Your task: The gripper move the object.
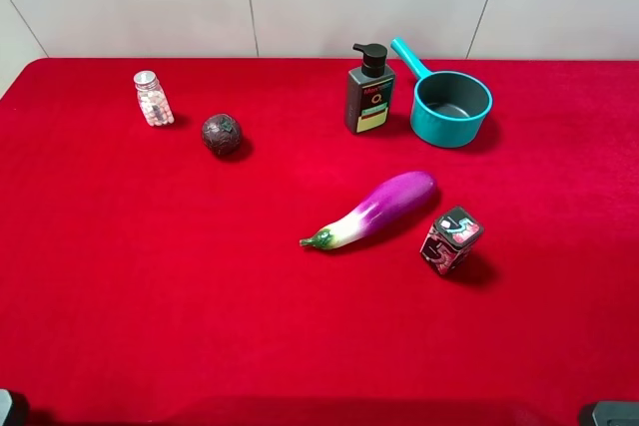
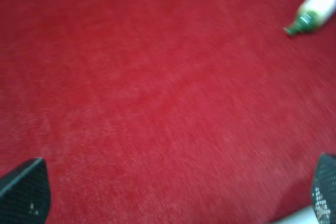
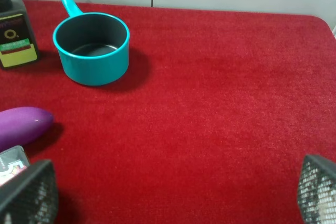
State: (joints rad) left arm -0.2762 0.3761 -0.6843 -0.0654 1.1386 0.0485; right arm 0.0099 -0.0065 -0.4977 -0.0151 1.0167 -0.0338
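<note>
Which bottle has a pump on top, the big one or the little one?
The dark grey pump bottle beside the teal pot. It has a black pump head. The small clear pill bottle on the far left only has a plain silver cap.

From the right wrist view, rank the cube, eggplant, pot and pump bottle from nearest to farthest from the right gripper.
1. Cube, right beside one fingertip of the right gripper.
2. Eggplant, just beyond the cube.
3. Pot, farther back.
4. Pump bottle, beside the pot; roughly as far, hard to separate.
</note>
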